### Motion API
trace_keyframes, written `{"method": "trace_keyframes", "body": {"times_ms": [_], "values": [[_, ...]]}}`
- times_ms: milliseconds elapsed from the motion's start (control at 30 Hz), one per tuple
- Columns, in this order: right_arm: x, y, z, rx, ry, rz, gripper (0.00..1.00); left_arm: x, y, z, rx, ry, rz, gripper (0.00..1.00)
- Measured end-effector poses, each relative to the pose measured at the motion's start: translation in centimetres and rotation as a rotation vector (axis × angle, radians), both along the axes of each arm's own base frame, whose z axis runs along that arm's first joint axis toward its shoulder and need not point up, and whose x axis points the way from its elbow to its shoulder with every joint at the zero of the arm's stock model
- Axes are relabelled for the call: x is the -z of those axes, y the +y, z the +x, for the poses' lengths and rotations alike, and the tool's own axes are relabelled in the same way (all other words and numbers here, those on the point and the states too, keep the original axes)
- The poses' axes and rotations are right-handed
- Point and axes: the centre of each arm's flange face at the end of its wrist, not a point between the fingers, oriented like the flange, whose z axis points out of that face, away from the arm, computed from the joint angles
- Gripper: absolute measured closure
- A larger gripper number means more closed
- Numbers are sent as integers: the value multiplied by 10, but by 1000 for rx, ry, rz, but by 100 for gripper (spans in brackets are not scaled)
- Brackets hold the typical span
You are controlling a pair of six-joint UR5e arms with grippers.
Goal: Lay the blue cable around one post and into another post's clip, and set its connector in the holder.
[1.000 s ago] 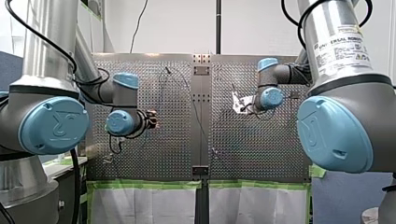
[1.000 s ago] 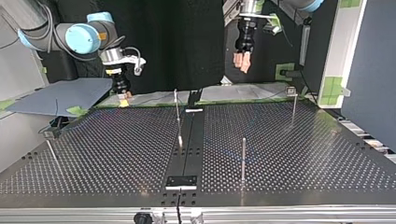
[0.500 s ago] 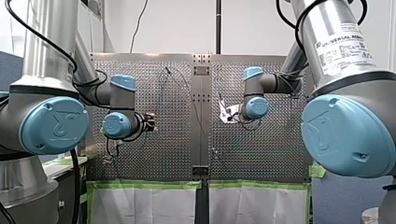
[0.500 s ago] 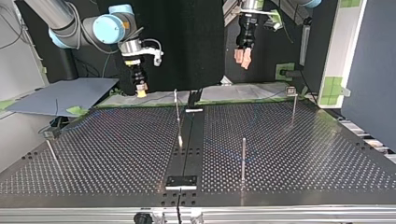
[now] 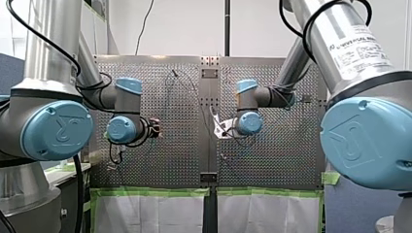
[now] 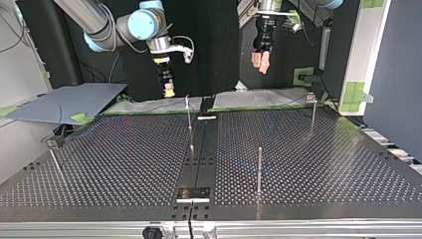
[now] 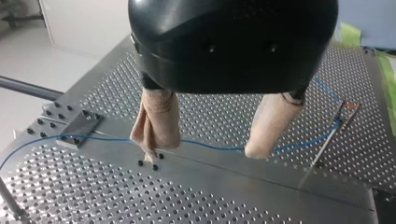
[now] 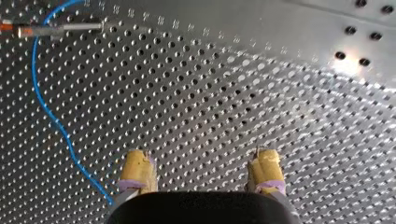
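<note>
Two robot arms hang over a perforated tabletop. The blue cable lies loose and flat on it, passing near a thin post and not yet routed, so both claws seem poised to pick it up. My left claw has beige pads wide apart, straddling the cable from above, empty. My right claw, yellow pads wide apart, holds nothing, and the cable runs just beside it

Perforated table: blue cable lying across it, thin metal posts standing upright.
</note>
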Motion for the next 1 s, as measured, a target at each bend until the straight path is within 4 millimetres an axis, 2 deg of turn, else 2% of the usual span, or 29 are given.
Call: {"method": "trace_keyframes", "body": {"times_ms": [533,1000], "values": [[2,64,41,-82,31,14,1,1,2,0,-20,29,24,0],[1,122,76,-171,-28,28,1,1,3,1,-25,32,6,0]]}}
